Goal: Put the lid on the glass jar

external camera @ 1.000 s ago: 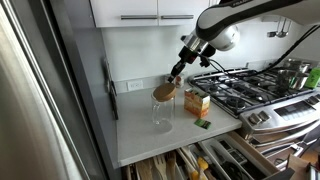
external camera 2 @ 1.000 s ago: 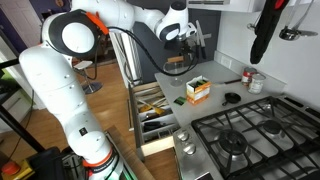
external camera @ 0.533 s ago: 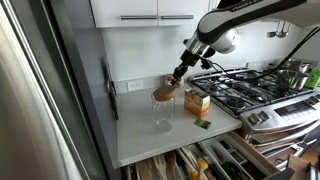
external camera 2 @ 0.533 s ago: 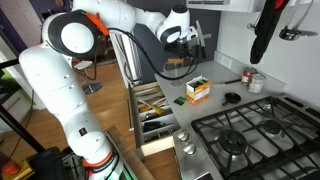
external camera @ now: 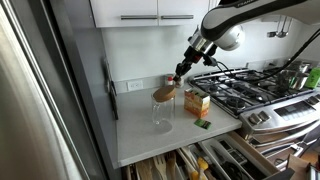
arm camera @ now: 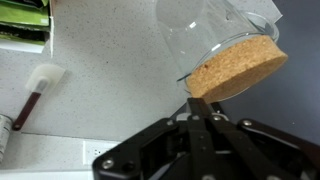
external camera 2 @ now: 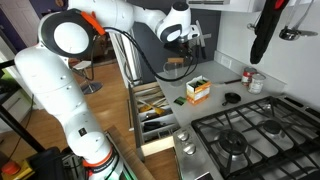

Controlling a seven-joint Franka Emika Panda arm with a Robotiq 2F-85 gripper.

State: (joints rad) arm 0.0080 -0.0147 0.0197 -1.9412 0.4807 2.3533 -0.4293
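The clear glass jar (external camera: 162, 115) stands on the white counter (external camera: 140, 130) left of the stove. The brown cork lid (external camera: 164, 92) lies tilted on its mouth, one edge higher. In the wrist view the lid (arm camera: 232, 68) slants across the jar's rim (arm camera: 200, 30), just beyond my fingertips. My gripper (external camera: 180, 72) is shut, its tips (arm camera: 197, 100) at the lid's raised edge, above and to the right of the jar; I cannot tell whether they touch it. In an exterior view the gripper (external camera 2: 189, 42) hangs over the lid (external camera 2: 178, 62) by the wall.
A yellow-orange box (external camera: 197, 101) stands right of the jar, with a green item (external camera: 203, 123) in front of it. The gas stove (external camera: 250, 88) lies further right. Drawers (external camera: 200, 160) stand open below the counter. A small spatula (arm camera: 35, 90) lies on the counter.
My gripper has shifted slightly at the same height, staying near the jar. The lid has stayed tilted on the jar's mouth.
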